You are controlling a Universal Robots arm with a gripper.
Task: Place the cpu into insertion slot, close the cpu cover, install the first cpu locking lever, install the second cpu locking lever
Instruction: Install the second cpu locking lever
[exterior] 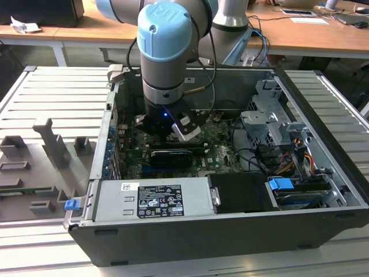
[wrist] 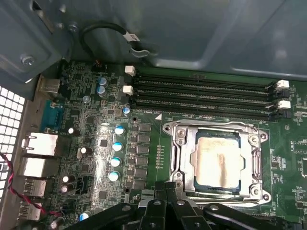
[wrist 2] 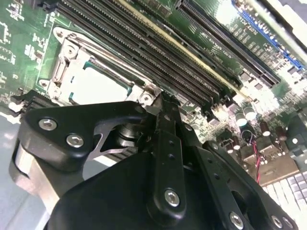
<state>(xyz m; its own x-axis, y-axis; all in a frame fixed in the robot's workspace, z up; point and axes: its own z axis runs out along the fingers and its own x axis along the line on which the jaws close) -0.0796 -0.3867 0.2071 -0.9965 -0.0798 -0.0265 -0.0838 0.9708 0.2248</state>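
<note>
While the gripper [wrist: 168, 201], its fingers pressed together on nothing, hangs just beside one edge of the insertion slot [wrist: 217, 160], the cpu [wrist: 216, 158] lies flat inside that slot with the cpu cover [wrist: 180, 158] down around it. Computer case [exterior: 190, 231] on the table: holds the motherboard [wrist: 96, 139]. Long black memory slots [wrist: 201, 93] run parallel along the slot's far side.
</note>
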